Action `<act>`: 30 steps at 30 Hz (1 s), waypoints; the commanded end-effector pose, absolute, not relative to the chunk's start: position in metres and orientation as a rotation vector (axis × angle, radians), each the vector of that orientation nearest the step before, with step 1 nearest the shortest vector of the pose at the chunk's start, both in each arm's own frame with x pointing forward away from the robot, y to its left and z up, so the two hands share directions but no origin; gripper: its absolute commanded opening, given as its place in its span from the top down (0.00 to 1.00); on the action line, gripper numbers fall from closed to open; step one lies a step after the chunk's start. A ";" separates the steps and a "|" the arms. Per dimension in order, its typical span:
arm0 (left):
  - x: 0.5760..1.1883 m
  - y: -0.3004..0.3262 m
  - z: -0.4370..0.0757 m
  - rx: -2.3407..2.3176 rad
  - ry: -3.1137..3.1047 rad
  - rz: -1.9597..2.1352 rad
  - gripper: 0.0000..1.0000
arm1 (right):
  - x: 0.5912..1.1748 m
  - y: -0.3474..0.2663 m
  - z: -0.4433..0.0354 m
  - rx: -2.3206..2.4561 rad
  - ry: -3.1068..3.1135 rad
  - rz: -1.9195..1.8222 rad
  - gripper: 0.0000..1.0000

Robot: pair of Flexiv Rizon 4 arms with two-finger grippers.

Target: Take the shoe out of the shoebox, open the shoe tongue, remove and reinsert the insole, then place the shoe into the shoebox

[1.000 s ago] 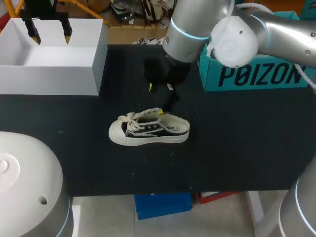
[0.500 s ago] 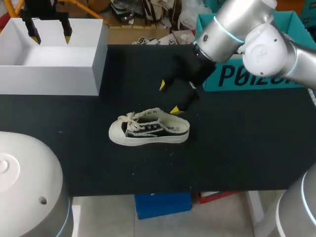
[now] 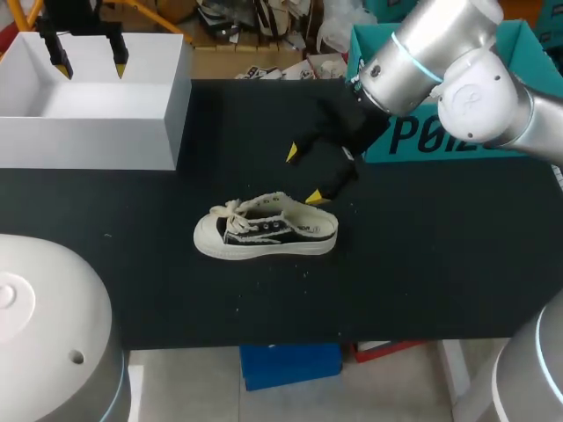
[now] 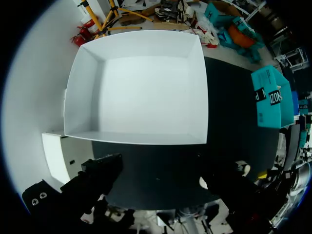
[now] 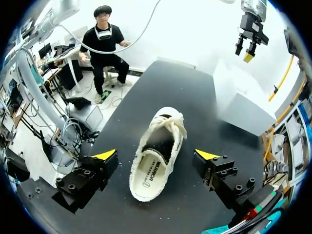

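A cream and black low sneaker (image 3: 264,233) lies on its sole in the middle of the black table (image 3: 422,264), toe toward the left. My right gripper (image 3: 303,174) hovers open just over its heel end. In the right wrist view the shoe (image 5: 157,156) lies ahead of and between the spread fingers of the right gripper (image 5: 156,155), insole showing, neither finger touching it. An open, empty white shoebox (image 3: 97,119) stands at the back left. My left gripper (image 3: 88,60) hangs open above it. In the left wrist view the box (image 4: 141,87) fills the space ahead of its dark fingers (image 4: 97,173).
A teal box (image 3: 457,132) stands at the back right, behind my right arm, and also shows in the left wrist view as the teal box (image 4: 270,97). Bare black table lies in front of the shoe and to its right.
My right gripper has drawn back from over the shoe's opening toward the right and turned, ending by the heel. The shoe and the left arm have not moved.
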State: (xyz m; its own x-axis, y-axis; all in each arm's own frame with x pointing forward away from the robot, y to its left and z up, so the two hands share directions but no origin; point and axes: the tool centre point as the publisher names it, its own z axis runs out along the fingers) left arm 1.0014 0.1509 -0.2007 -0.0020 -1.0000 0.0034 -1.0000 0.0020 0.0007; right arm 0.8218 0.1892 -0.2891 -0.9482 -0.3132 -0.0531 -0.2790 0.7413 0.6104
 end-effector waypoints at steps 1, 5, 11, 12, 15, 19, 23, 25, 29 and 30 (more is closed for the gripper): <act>1.001 0.150 -0.200 2.219 -2.221 0.000 0.00 | 0.819 0.190 -0.291 0.469 -2.887 -1.046 0.00; 1.001 0.150 -0.200 2.219 -2.221 0.000 0.00 | 0.812 0.185 -0.297 0.392 -2.928 -1.080 0.00; 1.001 0.150 -0.200 2.219 -2.221 0.000 0.00 | 0.806 0.174 -0.309 0.295 -2.966 -1.136 0.00; 1.001 0.150 -0.200 2.219 -2.221 0.000 0.00 | 0.806 0.173 -0.312 0.281 -2.961 -1.153 0.00; 1.001 0.150 -0.200 2.219 -2.221 0.000 0.00 | 0.803 0.168 -0.324 0.237 -2.956 -1.181 0.00; 1.001 0.150 -0.200 2.219 -2.221 0.000 0.00 | 0.799 0.165 -0.343 0.195 -2.936 -1.229 0.00; 1.001 0.150 -0.200 2.219 -2.221 0.000 0.00 | 0.800 0.164 -0.361 0.186 -2.916 -1.287 0.00; 1.001 0.150 -0.200 2.219 -2.221 0.000 0.00 | 0.802 0.163 -0.367 0.170 -2.907 -1.327 0.00; 1.001 0.150 -0.200 2.219 -2.221 0.000 0.00 | 0.807 0.158 -0.378 0.148 -2.892 -1.356 0.00; 1.001 0.150 -0.200 2.219 -2.221 0.000 0.00 | 0.809 0.157 -0.379 0.143 -2.891 -1.358 0.00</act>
